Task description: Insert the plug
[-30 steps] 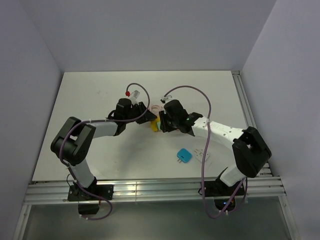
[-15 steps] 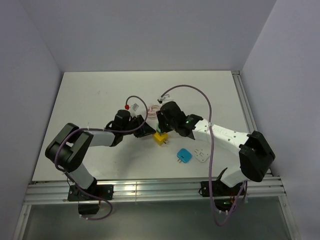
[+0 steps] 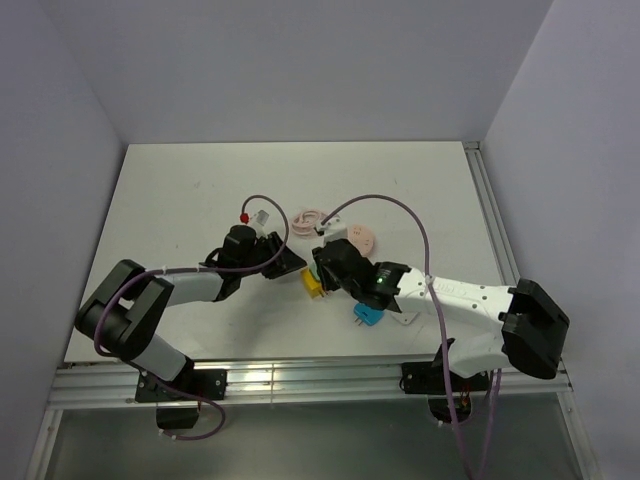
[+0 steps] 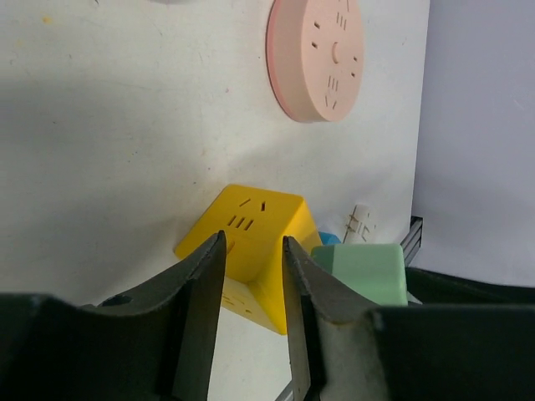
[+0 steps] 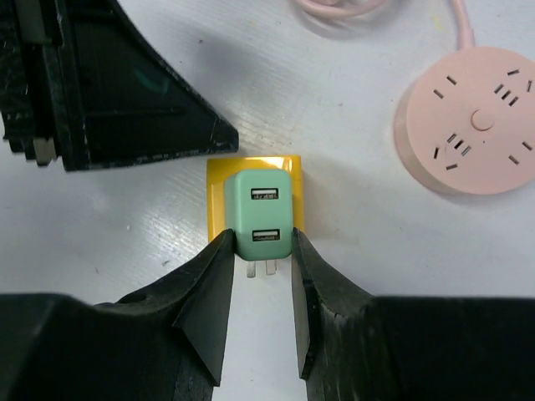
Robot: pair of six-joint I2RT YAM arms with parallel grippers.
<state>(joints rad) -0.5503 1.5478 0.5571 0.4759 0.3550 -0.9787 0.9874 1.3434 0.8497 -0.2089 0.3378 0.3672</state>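
Within the last second both arms have drawn toward the near edge and the yellow socket cube (image 3: 313, 284) has come with them, leaving the pink round socket (image 3: 358, 238) uncovered. The right pincer (image 5: 261, 244) grips the green plug (image 5: 262, 213) just over the cube, its prongs in the cube's slots, so insertion is done. The left pincer (image 4: 252, 242), narrowly parted and empty, is held just beside the cube, both above the tabletop (image 3: 180, 200).

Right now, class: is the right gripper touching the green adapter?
Touching. In the right wrist view, the right gripper pinches the green adapter on both sides, with no gap showing.
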